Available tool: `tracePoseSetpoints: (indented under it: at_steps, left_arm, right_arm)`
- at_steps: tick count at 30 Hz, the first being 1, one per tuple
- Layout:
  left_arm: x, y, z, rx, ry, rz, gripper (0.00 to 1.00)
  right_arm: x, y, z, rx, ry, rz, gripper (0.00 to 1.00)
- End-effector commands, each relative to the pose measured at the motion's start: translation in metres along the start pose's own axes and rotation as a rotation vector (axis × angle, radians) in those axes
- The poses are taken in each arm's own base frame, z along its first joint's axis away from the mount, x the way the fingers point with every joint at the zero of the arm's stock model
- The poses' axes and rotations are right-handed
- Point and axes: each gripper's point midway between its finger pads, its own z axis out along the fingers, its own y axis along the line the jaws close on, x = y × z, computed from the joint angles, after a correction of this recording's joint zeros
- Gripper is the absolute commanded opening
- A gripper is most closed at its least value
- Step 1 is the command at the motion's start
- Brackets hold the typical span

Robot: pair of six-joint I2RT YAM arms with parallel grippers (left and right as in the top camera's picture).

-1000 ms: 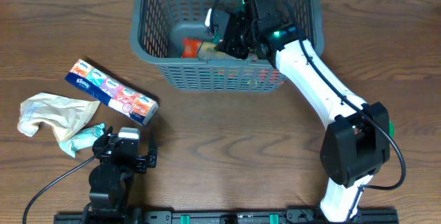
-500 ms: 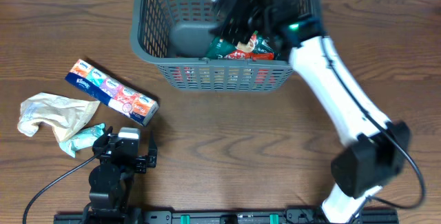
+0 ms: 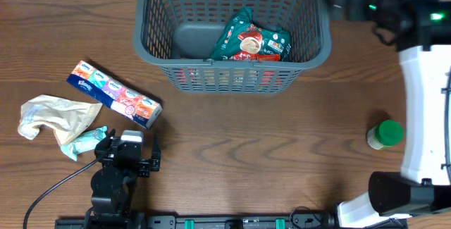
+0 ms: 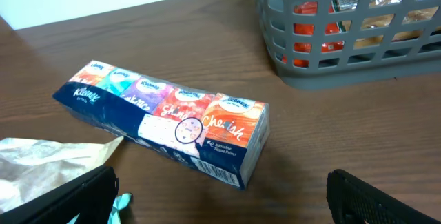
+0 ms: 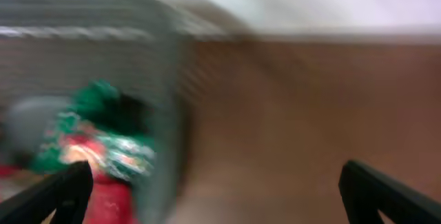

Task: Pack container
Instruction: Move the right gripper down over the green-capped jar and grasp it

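Observation:
The container (image 3: pixel 232 61), a large dark grey lattice basket, stands at the table's far middle. It holds a green and red snack bag (image 3: pixel 250 42) and some orange items behind the front wall. My right gripper (image 3: pixel 340 3) is open and empty, just outside the basket's right rim. Its blurred wrist view (image 5: pixel 217 196) shows the basket wall (image 5: pixel 169 114) and the snack bag (image 5: pixel 96 141) to its left. My left gripper (image 3: pixel 128 146) is open and empty near the front left. In its wrist view (image 4: pixel 220 200), a long tissue pack (image 4: pixel 165 114) lies just ahead.
The tissue pack (image 3: pixel 114 95) lies left of the basket. A crumpled beige bag (image 3: pixel 56 113) and a small teal packet (image 3: pixel 88 139) lie at the left. A green-capped bottle (image 3: pixel 385 134) stands at the right. The basket corner (image 4: pixel 358 45) shows in the left wrist view.
My right gripper let go of the snack bag inside the basket, rose out and swung right past the rim. The bottle is now uncovered. The left arm has not moved.

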Motion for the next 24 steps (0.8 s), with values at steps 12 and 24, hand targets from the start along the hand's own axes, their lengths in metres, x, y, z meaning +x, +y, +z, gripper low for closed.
tracePoseSetpoints:
  at_steps: [12, 24]
  left_arm:
    - [0.007, -0.001, 0.003, 0.001, 0.015, -0.004, 0.99]
    - [0.007, -0.001, 0.003, 0.001, 0.015, -0.004, 0.98]
  right_arm:
    - [0.125, -0.136, -0.05, 0.306, 0.44, 0.474, 0.99]
    - [0.203, -0.146, 0.001, 0.228, 0.651, 0.61, 0.99]
